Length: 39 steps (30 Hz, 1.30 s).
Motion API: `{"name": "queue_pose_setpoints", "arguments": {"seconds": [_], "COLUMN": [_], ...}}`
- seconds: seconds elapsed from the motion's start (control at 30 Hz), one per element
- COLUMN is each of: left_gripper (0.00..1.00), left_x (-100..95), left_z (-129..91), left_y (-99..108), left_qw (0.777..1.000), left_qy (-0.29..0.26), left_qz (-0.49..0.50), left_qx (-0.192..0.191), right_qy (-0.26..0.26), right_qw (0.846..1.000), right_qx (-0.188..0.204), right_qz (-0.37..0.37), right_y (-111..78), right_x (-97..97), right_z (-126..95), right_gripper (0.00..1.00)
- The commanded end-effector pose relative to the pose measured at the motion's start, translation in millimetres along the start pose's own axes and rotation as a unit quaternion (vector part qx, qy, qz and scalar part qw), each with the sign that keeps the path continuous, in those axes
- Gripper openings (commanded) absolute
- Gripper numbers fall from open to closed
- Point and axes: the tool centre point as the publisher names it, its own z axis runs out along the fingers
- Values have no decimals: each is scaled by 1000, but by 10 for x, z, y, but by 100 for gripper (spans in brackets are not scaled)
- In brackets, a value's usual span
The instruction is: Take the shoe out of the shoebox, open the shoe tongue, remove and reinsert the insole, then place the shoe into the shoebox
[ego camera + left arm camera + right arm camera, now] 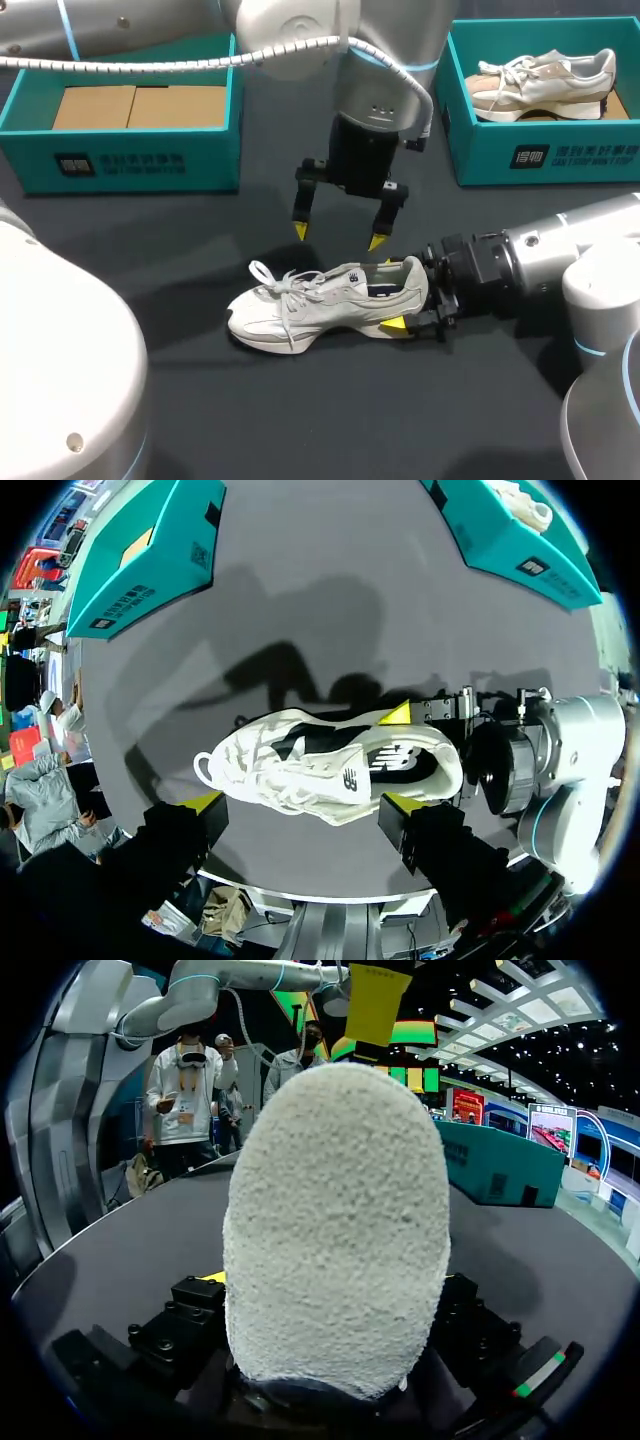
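Dark grey tabletop (200, 400), soft shadows

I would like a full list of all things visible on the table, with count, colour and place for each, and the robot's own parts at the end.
loose shoe: one, off-white, middle of the table, heel toward the right arm
boxed shoe: one, beige and white, inside the right box
left box: one, teal, far left
cardboard: seemingly two pieces, brown, inside the left box
right box: one, teal, far right
table: one, dark grey, under everything
left gripper: one, black with yellow tips, open, above the loose shoe
right gripper: one, black with yellow tips, shut on the loose shoe's heel
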Motion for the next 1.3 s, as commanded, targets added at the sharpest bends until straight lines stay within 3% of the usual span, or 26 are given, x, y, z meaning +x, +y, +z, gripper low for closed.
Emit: {"name": "queue_pose_setpoints", "arguments": {"seconds": [0.03, 0.67, 1.07, 1.3], "left_gripper": [100, 100, 100, 83], "left_x": [147, 375, 286, 214], "left_z": [85, 550, 729, 763], "left_y": [-24, -41, 42, 137], "left_qw": [1000, 994, 990, 985], "left_qy": [-19, -95, -123, -151], "left_qz": [-2, -31, -41, -53], "left_qx": [-9, -31, -60, -63], "right_qy": [0, 0, 0, 0], "right_qw": [1000, 1000, 1000, 1000], "right_qx": [2, 2, 2, 2], "right_qz": [0, 0, 0, 0], "right_y": [0, 0, 0, 0], "right_x": [21, 21, 21, 21], "right_z": [34, 34, 34, 34], "right_gripper": [0, 0, 0, 0]}}
